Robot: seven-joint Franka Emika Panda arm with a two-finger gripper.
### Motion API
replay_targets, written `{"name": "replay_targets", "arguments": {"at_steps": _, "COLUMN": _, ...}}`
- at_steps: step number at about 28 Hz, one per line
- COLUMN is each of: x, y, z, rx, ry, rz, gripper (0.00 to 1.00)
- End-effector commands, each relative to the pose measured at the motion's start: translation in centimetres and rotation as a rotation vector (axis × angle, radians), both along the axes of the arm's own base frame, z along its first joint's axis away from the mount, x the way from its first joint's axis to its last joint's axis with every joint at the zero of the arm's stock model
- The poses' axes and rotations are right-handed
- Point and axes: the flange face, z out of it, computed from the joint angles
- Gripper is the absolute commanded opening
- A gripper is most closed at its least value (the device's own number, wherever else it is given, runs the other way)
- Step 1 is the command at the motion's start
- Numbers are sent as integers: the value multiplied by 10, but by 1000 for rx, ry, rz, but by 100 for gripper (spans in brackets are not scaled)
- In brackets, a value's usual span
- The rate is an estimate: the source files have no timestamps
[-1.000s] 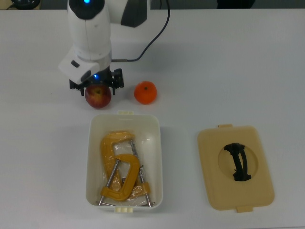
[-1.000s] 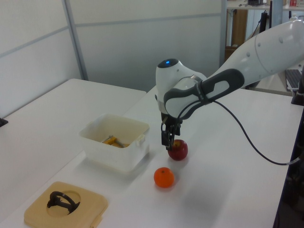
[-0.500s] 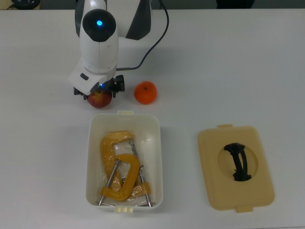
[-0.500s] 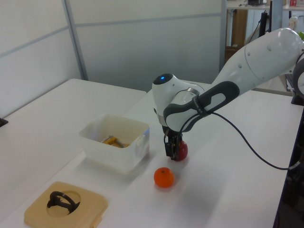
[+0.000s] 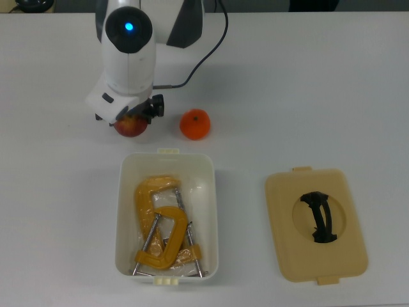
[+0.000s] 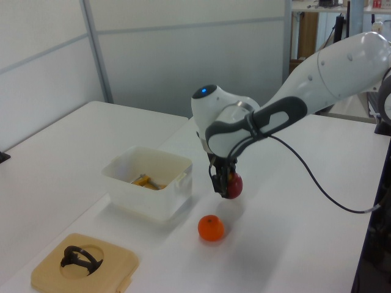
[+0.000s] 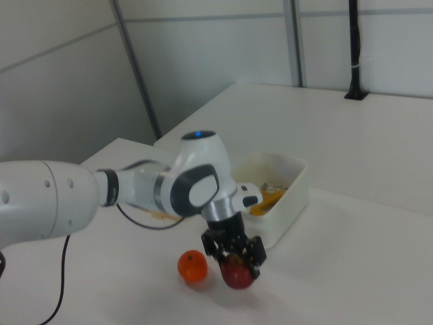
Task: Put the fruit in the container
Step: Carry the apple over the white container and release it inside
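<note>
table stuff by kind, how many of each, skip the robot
fruit: 2, the apple in the gripper and the orange on the table
yellow clamps: 2, in the tub
white tub: 1
tan lid: 1
total: 6

We see even, bright overhead light on the white counter [image 5: 319, 96]; shadows are faint and soft, the orange's [image 6: 211, 227] falling toward three o'clock. Mild softness throughout, no strong glare.
</note>
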Motion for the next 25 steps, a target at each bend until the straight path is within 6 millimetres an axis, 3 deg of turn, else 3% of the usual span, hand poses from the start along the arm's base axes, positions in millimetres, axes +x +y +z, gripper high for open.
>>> {"name": "replay_targets", "arguments": {"at_steps": 1, "x": 14, "y": 9, "z": 76, "rx": 94, "ry": -39, "rz": -54, "gripper": 10}}
{"name": "replay_targets", "arguments": {"at_steps": 3, "x": 25, "y": 6, "z": 110, "rx": 148, "ry": -119, "rz": -103, "gripper": 11}}
{"name": "replay_targets", "arguments": {"at_steps": 7, "x": 43, "y": 10, "z": 137, "rx": 182, "ry": -240, "rz": -152, "gripper": 15}}
{"name": "replay_targets", "arguments": {"at_steps": 10, "x": 58, "y": 17, "z": 148, "rx": 200, "ry": -400, "rz": -179, "gripper": 18}}
{"name": "replay_targets", "arguments": {"at_steps": 13, "x": 75, "y": 29, "z": 135, "rx": 210, "ry": -510, "rz": -213, "gripper": 19}}
{"name": "replay_targets", "arguments": {"at_steps": 15, "x": 80, "y": 32, "z": 126, "rx": 211, "ry": -518, "rz": -218, "gripper": 30}}
{"name": "replay_targets", "arguments": {"at_steps": 18, "x": 83, "y": 32, "z": 114, "rx": 202, "ry": -503, "rz": -215, "gripper": 65}}
{"name": "replay_targets", "arguments": {"at_steps": 20, "x": 83, "y": 35, "z": 112, "rx": 201, "ry": -500, "rz": -211, "gripper": 83}}
{"name": "replay_targets", "arguments": {"at_steps": 21, "x": 83, "y": 35, "z": 112, "rx": 201, "ry": -498, "rz": -211, "gripper": 99}}
{"name": "replay_targets", "arguments": {"at_steps": 23, "x": 81, "y": 52, "z": 110, "rx": 206, "ry": -482, "rz": -189, "gripper": 100}}
{"name": "replay_targets", "arguments": {"at_steps": 25, "x": 79, "y": 55, "z": 108, "rx": 204, "ry": -459, "rz": -186, "gripper": 100}}
